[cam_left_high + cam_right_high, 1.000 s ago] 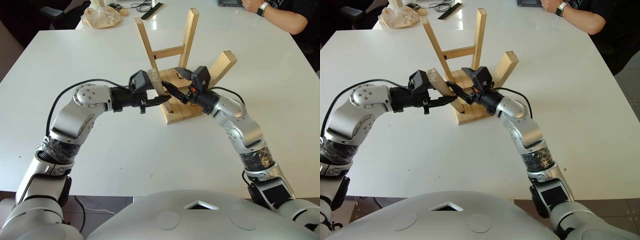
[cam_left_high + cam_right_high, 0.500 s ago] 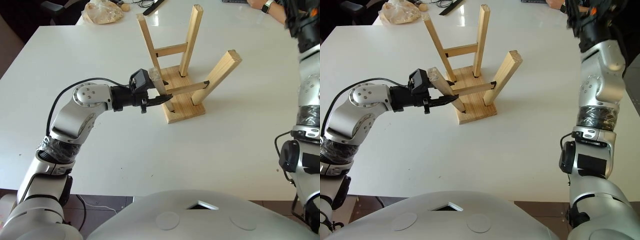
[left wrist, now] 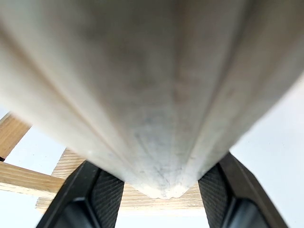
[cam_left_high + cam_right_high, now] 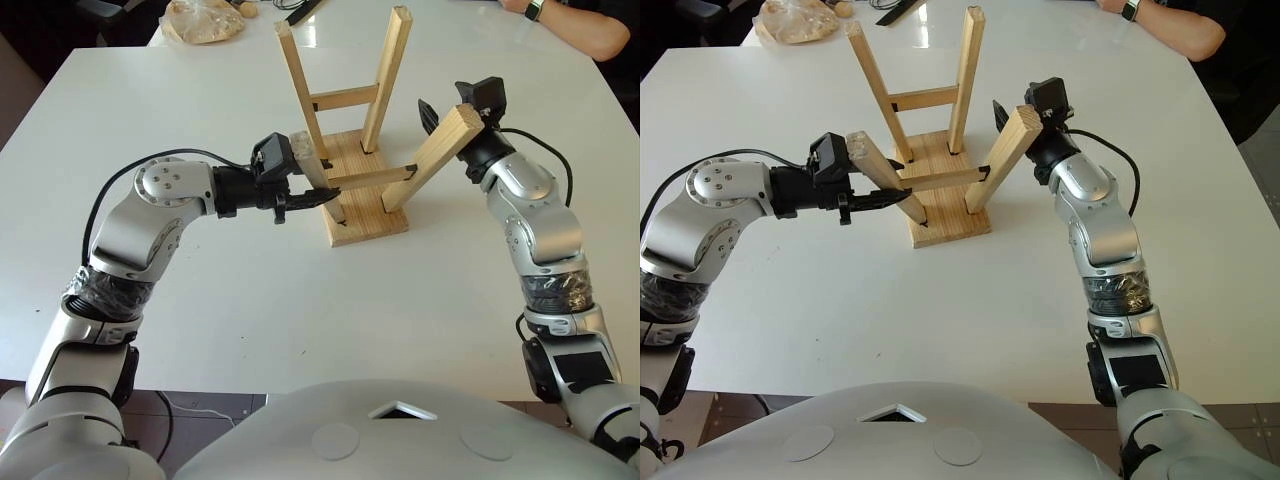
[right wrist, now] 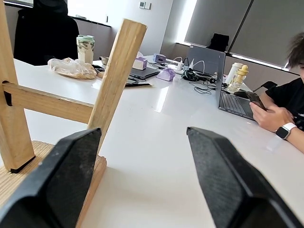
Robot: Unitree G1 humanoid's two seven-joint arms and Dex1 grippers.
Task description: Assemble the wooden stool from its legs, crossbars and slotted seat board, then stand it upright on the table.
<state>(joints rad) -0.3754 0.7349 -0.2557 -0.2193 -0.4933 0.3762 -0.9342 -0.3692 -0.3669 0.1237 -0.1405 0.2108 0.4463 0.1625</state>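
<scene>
The wooden stool lies upside down, its slotted seat board (image 4: 368, 222) flat on the white table and its legs pointing up. One crossbar (image 4: 340, 100) joins the two far legs, another crossbar (image 4: 365, 180) joins the near-left leg (image 4: 318, 175) to the slanted right leg (image 4: 435, 155). My left gripper (image 4: 305, 198) is shut on the near-left leg, which runs between its dark fingers (image 3: 102, 197). My right gripper (image 4: 447, 108) hangs open by the top end of the right leg. Between its fingers (image 5: 57, 185) I see just the table, with a far leg (image 5: 116, 76) off to one side.
A crumpled bag (image 4: 205, 20) lies at the table's far left. A person's arm with a watch (image 4: 575, 22) rests at the far right edge. A laptop (image 5: 213, 78) and small items stand on the tables behind. Open white tabletop lies in front of the stool.
My right arm left the front crossbar, swung out to the right, then came back to the top of the right leg. My left gripper kept its hold on the near-left leg.
</scene>
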